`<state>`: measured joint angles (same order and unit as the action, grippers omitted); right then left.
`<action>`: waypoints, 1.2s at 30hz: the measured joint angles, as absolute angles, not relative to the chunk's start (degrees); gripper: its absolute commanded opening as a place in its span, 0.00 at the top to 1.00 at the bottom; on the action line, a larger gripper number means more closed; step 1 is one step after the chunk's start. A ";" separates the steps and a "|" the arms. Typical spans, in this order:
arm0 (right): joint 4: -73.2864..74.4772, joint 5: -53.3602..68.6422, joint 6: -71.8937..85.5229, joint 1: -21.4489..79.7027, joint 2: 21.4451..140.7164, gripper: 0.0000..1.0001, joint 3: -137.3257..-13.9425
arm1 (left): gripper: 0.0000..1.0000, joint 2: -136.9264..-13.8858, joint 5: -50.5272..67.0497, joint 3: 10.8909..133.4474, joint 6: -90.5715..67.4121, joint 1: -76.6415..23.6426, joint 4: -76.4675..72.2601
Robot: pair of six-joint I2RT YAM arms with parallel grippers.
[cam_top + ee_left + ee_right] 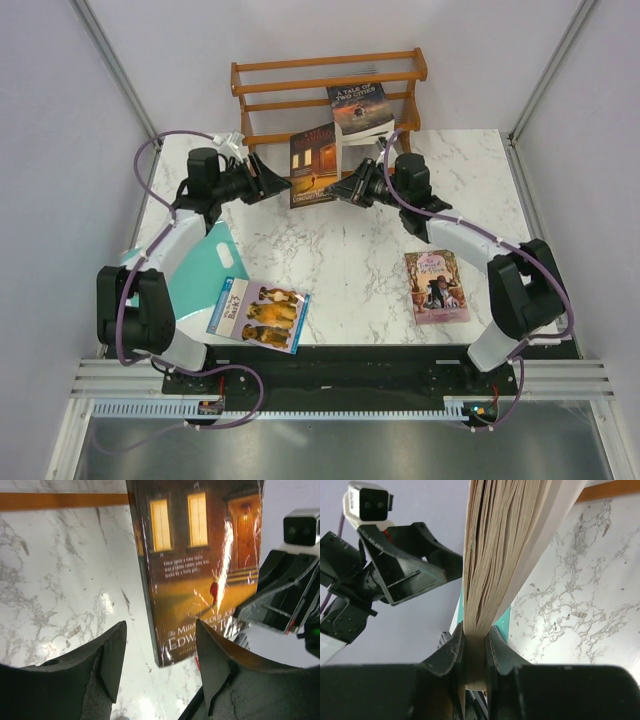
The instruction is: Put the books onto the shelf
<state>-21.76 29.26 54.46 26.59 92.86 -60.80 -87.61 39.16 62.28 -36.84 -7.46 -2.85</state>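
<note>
The brown-orange book is held tilted above the marble table just in front of the shelf. My right gripper is shut on its page edge, both jaws pressed flat on the paper. My left gripper hangs open beside the cover, its fingers clear of the book's lower corner. "A Tale of Two Cities" rests on the shelf's right part. A blue-white book with dogs and a pink book lie flat on the table.
A teal cutting board lies at the table's left edge under my left arm. Grey walls close in the table on both sides and behind the shelf. The two grippers face each other closely across the book.
</note>
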 measured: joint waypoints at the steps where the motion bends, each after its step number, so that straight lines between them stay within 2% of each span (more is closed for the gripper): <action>1: -21.10 30.11 53.98 26.22 93.62 0.96 -61.98 | 0.36 -86.80 38.57 62.02 -35.73 -7.35 -1.76; 11: -12.71 37.82 49.87 25.47 102.26 0.96 -74.28 | 0.36 -85.36 34.79 58.98 -29.17 -6.33 6.09; 36: -12.45 42.48 58.70 15.09 111.31 0.95 -86.30 | 0.36 -81.91 31.33 56.27 -24.05 -4.84 11.07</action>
<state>-12.45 42.48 58.70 15.09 111.31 -86.30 -81.91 31.33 56.27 -24.05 -4.84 11.07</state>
